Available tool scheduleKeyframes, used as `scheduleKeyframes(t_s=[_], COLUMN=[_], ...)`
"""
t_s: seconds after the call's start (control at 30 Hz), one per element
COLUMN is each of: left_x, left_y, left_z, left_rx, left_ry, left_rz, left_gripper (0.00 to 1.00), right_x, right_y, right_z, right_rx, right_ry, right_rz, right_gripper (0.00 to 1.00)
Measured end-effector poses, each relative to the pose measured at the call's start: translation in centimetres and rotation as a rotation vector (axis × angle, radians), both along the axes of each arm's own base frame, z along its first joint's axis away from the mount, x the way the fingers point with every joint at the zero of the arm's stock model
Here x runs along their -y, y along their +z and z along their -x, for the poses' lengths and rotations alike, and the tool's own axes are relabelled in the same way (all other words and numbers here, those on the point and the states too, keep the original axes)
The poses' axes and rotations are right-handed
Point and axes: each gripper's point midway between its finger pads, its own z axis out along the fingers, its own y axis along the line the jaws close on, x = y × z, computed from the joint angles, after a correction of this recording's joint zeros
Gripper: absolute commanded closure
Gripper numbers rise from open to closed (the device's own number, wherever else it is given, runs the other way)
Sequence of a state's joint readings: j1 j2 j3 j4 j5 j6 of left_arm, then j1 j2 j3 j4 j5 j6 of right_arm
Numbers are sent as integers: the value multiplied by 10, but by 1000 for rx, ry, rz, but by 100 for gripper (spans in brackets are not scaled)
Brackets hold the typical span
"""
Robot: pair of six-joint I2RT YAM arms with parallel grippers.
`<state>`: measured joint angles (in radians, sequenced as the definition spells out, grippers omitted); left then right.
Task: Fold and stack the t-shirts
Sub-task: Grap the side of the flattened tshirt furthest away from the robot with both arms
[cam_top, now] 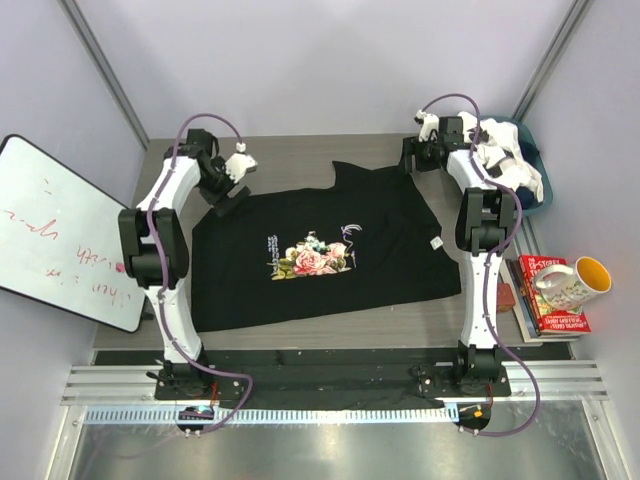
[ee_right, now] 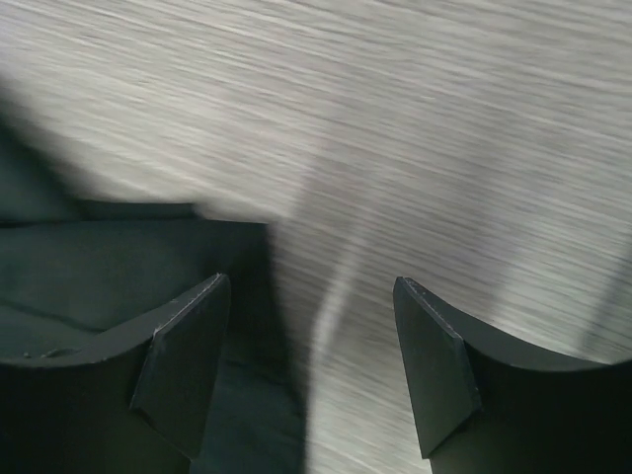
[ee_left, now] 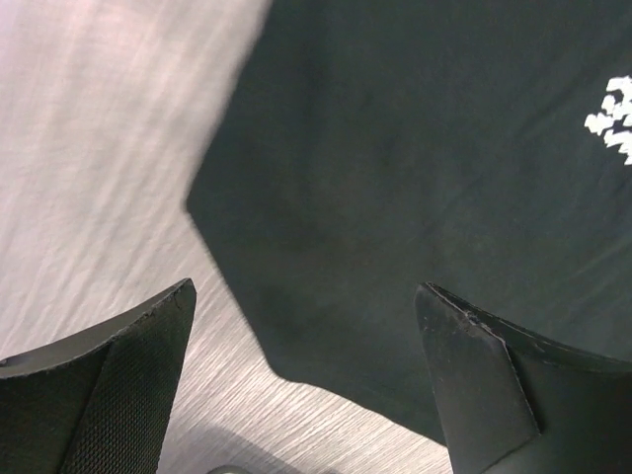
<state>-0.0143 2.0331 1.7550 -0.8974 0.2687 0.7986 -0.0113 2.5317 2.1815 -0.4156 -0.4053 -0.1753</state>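
The black t-shirt (cam_top: 320,250) with a pink-rose print and white script lies spread flat on the table. My left gripper (cam_top: 226,202) is open over the shirt's far left corner; in the left wrist view (ee_left: 306,296) that corner of the shirt (ee_left: 395,178) lies between the fingers. My right gripper (cam_top: 411,156) is open at the shirt's far right corner; in the right wrist view (ee_right: 311,286) the shirt's edge (ee_right: 118,267) lies by the left finger, with bare table between the fingers. The white t-shirt with black patches (cam_top: 508,160) is bunched at the back right.
A whiteboard (cam_top: 60,230) with red writing leans at the left. A dark blue bin (cam_top: 532,150) holds the white shirt. Books (cam_top: 545,300) and a yellow-lined mug (cam_top: 575,282) sit at the right edge. Grey walls stand behind the table.
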Motion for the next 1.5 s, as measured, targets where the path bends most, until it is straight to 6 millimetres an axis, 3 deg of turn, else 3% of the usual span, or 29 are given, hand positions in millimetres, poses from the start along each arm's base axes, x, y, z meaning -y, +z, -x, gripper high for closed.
scheduleKeyframes(t_s=[0.2,0.5,0.67,0.83,1.07,1.23,1.3,1.37,1.5], left_x=[-13,-62,-50,-36,-32,-33,-33,-33,-34], left_y=[-31,-29,-43,-59,-61,-63,-64,-64,-64], left_z=[6,-36,-44,-29,-23,-24,-25,-26,-29], left_rx=[-90,-44,-103,-201,-227,-227,-225,-220,-210], left_ry=[-18,78,39,7,5,10,10,11,12], left_rz=[-36,-28,43,105,121,119,119,118,112], left_gripper=[8,15,18,26,50,60,79,90,100], right_x=[-15,-26,-28,-28,-28,-28,-28,-28,-29], right_y=[2,2,1,1,0,-1,-1,-1,-3], right_z=[10,19,22,23,23,25,25,26,28], right_rx=[-40,-72,-80,-76,-72,-77,-80,-83,-88], right_ry=[43,82,93,110,119,121,121,121,125], right_rz=[-119,-186,-196,-185,-179,-177,-177,-178,-182], right_gripper=[29,33,34,35,43,44,45,45,46])
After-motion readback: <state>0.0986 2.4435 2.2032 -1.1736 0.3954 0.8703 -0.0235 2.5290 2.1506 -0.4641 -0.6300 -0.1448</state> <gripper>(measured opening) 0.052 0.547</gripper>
